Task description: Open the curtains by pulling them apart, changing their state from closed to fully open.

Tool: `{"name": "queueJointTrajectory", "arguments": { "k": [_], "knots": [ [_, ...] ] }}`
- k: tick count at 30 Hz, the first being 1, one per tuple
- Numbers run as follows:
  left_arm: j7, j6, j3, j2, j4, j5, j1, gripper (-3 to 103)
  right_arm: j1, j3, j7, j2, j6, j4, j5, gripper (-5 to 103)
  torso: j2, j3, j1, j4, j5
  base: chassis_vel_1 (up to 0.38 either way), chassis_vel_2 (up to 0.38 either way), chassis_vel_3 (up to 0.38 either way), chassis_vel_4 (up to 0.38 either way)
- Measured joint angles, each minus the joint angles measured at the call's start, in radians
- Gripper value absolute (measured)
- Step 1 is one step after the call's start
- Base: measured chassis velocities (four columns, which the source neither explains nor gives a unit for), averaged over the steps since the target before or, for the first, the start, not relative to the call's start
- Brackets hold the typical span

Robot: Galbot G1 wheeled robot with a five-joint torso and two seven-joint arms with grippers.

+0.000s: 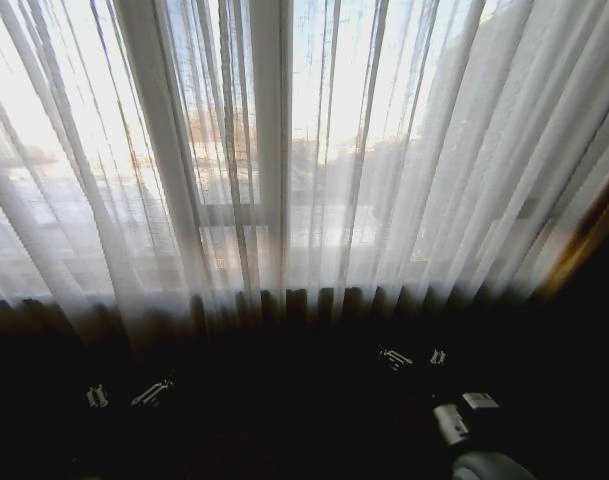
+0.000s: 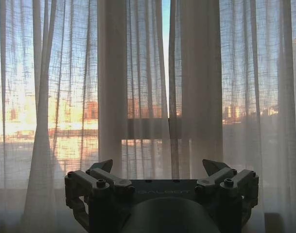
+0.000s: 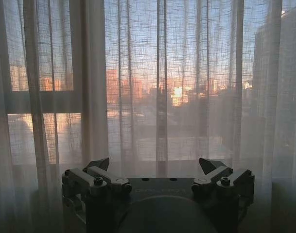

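Daylight pours through a tall window whose frame stands behind the curtains, which hang closed across the whole far side of the scene; the two sheer white panels meet close to the middle, and from the left wrist a narrow slit of bare sky shows where their inner edges nearly touch; a low dark sill runs along below the glass, and the hems seem to fall past it into shadow.

Both arms sit low and near, well apart from the fabric; the left hand lies at the near left with its fingers spread wide and holding nothing, plain from its own wrist camera; the right hand sits at the near right, likewise spread and empty.

Judging by the soft pleats and the city showing through the weave, the cloth is light, limp and likely to slide between fingers; it will bunch and follow a pull, so I would take each panel at its inner edge near the middle, where the gathered folds give a thicker bite, and draw outward.

Hidden or doubtful: the rail at the top is cut off; the arms are lost in darkness from the head; where the hems end cannot be made out.
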Motion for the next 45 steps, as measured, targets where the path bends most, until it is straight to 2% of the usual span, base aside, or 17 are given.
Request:
{"name": "queueJointTrajectory", "arguments": {
  "k": [19, 31, 37, 45],
  "knots": [
    [0.000, 0.000, 0.002, -0.001, 0.000, 0.001, 0.000, 100, 0.003, -0.001, -0.009, 0.002, 0.000, -0.008, -0.005, 100, 0.000, 0.000, 0.000, 0.0000, 0.0000, 0.000, 0.000, 0.000, 0.000],
    [0.007, -0.014, 0.003, -0.004, 0.000, 0.005, 0.004, 100, 0.000, -0.003, -0.024, 0.008, 0.031, -0.020, -0.030, 100, 0.000, 0.000, 0.000, 0.0000, 0.0000, -0.002, 0.015, -0.001, -0.013],
    [0.010, -0.019, 0.003, -0.006, 0.000, 0.005, 0.005, 100, 0.001, -0.005, -0.024, 0.008, 0.032, -0.022, -0.030, 100, 0.000, 0.000, 0.000, 0.0001, 0.0000, -0.009, 0.214, 0.012, -0.210],
    [0.024, -0.026, 0.003, -0.008, 0.000, 0.006, 0.005, 100, 0.002, -0.006, -0.024, 0.009, 0.032, -0.025, -0.030, 100, 0.000, 0.000, 0.000, -0.0001, -0.0003, -0.005, 0.445, 0.009, -0.462]
  ]
}}
